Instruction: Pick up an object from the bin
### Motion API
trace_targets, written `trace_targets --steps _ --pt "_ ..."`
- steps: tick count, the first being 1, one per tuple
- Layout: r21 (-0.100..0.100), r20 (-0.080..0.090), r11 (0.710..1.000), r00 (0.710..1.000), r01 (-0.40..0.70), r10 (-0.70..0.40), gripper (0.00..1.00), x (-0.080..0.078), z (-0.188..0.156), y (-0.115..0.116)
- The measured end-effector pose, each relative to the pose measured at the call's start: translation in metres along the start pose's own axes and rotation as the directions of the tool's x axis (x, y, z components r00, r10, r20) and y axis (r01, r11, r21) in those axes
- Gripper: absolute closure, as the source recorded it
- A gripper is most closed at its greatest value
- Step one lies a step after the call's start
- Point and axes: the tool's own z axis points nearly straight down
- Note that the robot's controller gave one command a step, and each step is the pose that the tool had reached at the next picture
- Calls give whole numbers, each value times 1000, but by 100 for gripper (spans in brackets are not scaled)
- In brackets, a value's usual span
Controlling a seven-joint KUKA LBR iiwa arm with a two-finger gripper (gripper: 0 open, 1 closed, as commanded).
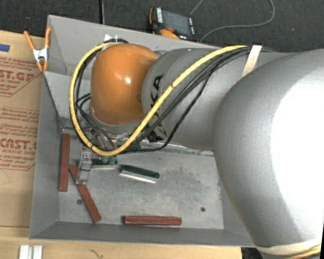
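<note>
Pick not yet done.
End effector (84,166) low among brown sticks (64,164) at left of bin (189,194); open or holding, cannot tell.

Brown stick (152,220) lying level, low in view, dark bar (139,173) above it

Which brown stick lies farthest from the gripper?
The brown stick crosswise along the lower wall of the bin; the leftmost stick and slanted stick sit beside the gripper.

Single close overhead camera, slightly oblique, above the bin (184,188)
</note>
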Motion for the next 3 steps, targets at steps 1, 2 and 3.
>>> trace_targets --steps 1,2,3 --pt "3 -7 995 995 98 -98 0 15 92 -46" --pt "2 3 980 980 201 -201 0 -22 87 -93" --pt "-1 2 979 979 204 -204 100 -21 87 -90"
